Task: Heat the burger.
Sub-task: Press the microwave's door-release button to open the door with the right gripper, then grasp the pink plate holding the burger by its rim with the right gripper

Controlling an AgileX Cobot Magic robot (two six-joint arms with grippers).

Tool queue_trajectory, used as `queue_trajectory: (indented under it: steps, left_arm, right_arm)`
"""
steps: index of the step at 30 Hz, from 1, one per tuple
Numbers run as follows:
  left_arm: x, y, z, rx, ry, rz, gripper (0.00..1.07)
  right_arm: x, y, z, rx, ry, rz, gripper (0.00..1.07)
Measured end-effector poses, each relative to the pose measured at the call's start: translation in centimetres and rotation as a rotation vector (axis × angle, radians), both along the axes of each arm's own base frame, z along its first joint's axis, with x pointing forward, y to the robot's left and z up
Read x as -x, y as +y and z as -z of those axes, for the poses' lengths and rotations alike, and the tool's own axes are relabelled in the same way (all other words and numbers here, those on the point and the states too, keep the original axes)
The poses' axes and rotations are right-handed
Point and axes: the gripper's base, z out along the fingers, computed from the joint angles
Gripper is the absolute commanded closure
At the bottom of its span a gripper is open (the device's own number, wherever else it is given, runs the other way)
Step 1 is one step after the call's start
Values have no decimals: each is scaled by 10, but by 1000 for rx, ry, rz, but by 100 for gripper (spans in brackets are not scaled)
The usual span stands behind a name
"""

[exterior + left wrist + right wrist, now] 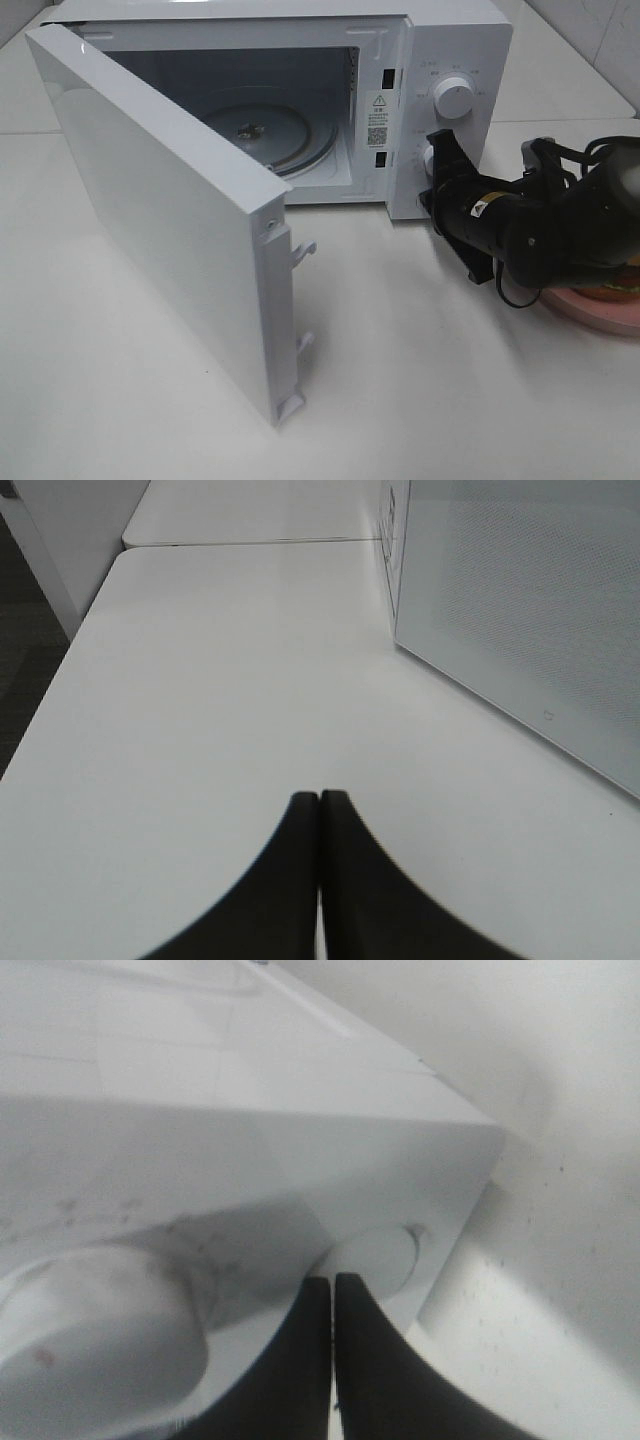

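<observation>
Your right hand [333, 1282], pressed together as if for poking, sits at the microwave's [455, 35] lower knob [385, 1260]. The door [170, 230] stands open, ready for the burger [627, 281], which lies half hidden on the plate [590, 308] behind that arm.

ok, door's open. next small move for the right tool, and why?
Probably back the shut right tool off the lower knob toward the burger on the pink plate: the microwave door stands open and the turntable is bare.

We see a boxy white microwave oven [470, 50] on a plain white surface [450, 400], its door [520, 610] finely dotted grey. Our right claw [440, 152] is black, and the round plate [600, 308] is pink.
</observation>
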Motion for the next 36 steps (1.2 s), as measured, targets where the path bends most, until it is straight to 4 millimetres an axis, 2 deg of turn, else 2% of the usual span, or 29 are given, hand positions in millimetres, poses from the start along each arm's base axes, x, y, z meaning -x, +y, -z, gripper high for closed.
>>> queue_trajectory:
  steps: [3, 6, 8, 12, 14, 17, 19, 22, 23, 27, 36]
  left_arm:
    - [0, 0, 0, 0, 0, 0, 107]
    - [0, 0, 0, 0, 0, 0, 107]
    - [0, 0, 0, 0, 0, 0, 107]
    - [0, 0, 0, 0, 0, 0, 107]
    - [0, 0, 0, 0, 0, 0, 107]
    - [0, 0, 0, 0, 0, 0, 107]
    - [0, 0, 0, 0, 0, 0, 107]
    - [0, 0, 0, 0, 0, 0, 107]
    - [0, 0, 0, 0, 0, 0, 107]
    - [0, 0, 0, 0, 0, 0, 107]
    - [0, 0, 0, 0, 0, 0, 107]
  right_arm:
    - [8, 0, -12, 13, -45, -55, 102]
    - [12, 0, -14, 22, -53, -79, 102]
    - [20, 2, -17, 57, -71, -156, 101]
    - [25, 8, -20, 124, -104, -265, 100]
    - [29, 15, -27, 285, -198, -425, 100]
    - [30, 17, -30, 338, -231, -470, 100]
    - [35, 23, -36, 559, -351, -634, 99]
    - [36, 23, -38, 601, -368, -663, 99]
    - [39, 24, -39, 692, -394, -727, 99]
    - [43, 22, -44, 867, -403, -814, 98]
    - [49, 17, -46, 1035, -308, -950, 98]
